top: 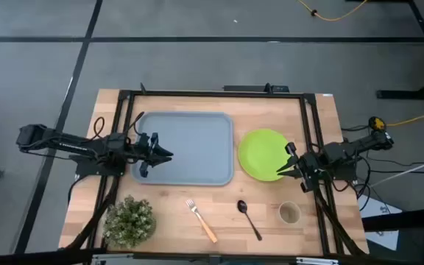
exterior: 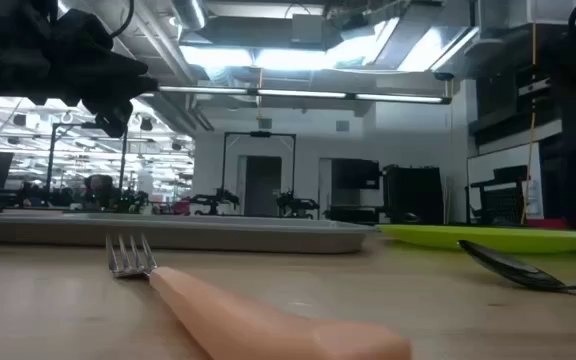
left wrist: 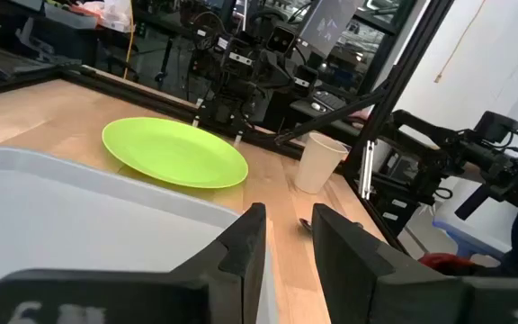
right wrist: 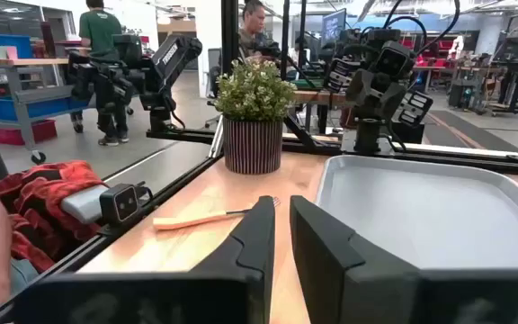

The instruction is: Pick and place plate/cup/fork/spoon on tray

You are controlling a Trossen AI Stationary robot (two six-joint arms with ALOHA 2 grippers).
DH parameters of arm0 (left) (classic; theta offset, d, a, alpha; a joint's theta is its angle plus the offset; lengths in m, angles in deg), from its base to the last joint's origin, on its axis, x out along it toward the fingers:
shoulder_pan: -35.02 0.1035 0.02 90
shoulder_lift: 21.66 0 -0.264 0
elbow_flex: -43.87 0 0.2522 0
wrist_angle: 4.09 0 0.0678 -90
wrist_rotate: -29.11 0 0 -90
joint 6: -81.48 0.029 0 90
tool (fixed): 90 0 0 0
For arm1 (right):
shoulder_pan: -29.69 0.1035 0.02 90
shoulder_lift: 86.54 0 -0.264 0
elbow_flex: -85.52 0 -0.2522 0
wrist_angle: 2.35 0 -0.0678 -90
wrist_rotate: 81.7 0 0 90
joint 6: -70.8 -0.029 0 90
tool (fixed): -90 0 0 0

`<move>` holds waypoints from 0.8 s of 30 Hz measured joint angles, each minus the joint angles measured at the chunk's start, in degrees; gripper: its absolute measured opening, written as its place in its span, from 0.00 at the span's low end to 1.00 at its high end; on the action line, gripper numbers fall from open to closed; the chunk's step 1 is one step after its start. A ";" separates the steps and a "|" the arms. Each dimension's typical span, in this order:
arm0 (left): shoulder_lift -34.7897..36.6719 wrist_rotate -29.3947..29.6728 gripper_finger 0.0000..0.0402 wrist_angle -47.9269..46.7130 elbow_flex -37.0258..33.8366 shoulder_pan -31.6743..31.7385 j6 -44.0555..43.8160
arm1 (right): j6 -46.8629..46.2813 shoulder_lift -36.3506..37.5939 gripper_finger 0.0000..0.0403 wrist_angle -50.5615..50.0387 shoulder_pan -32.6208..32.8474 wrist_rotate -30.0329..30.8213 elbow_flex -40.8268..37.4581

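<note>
On the wooden table the grey-blue tray lies flat toward the left, and nothing lies in it. Just beside its right rim sits the lime-green plate, flat on the wood and not touching the tray as far as I can see from above. Along the near edge of the table lie the other pieces in a row: the fork with its orange handle, tines pointing toward the tray; the dark spoon to its right, bowl toward the plate; and the small beige cup farther right, standing upright below the plate. All three are well apart from the tray. The right gripper is at the plate's right edge, its tips over the rim; in the right wrist view its fingers stand close together with only a narrow gap, and nothing shows between them, so they do not pinch the plate. The left gripper hangs above the tray's left part, its fingers likewise nearly together with a slim gap and gripping nothing. A potted plant in a striped pot stands at the table's near left corner. Beyond the table, people stand in the workshop among other machines.
</note>
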 joint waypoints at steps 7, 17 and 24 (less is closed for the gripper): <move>0.02 0.00 0.21 0.00 0.00 -0.01 0.00 | -0.02 0.01 0.11 -0.02 0.01 0.00 0.00; 0.00 0.00 0.21 0.02 0.00 -0.02 0.00 | -0.01 0.00 0.11 0.00 0.00 0.02 0.00; -0.03 -3.98 0.21 -6.03 0.01 -0.02 1.07 | -0.06 0.01 0.11 0.00 0.00 0.02 0.00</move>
